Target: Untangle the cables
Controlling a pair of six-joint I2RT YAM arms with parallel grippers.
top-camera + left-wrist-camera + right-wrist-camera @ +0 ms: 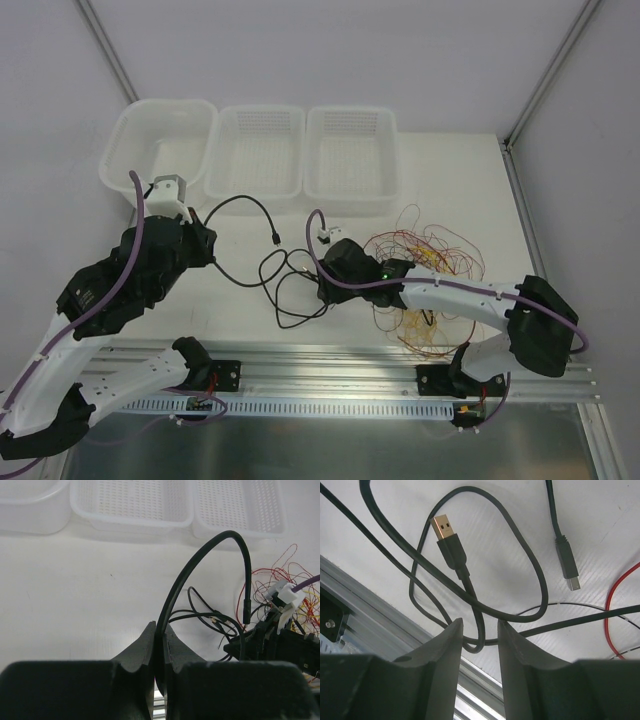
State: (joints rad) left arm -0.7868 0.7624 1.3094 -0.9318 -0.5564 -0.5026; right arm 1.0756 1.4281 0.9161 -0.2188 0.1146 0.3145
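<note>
A thick black USB cable (240, 199) arcs over the table from my left gripper (205, 225), which is shut on it (160, 625). Its free small plug (246, 614) hangs down at the right. More black cable (290, 292) lies in loose crossed loops at the table's middle. My right gripper (320, 292) hovers over those loops with its jaws apart (480, 622); a bend of cable (475, 640) lies between the fingertips. A gold USB-A plug (443, 528) and a smaller plug (570, 572) lie just beyond. Thin red and yellow cables (425, 265) form a curly tangle under the right arm.
Along the back stand a clear tub (165, 103) and two white mesh baskets (260, 110) (350, 110). An aluminium rail (330, 360) runs along the near edge, close under the right gripper. A red wire (615, 600) curls in at the right of the right wrist view.
</note>
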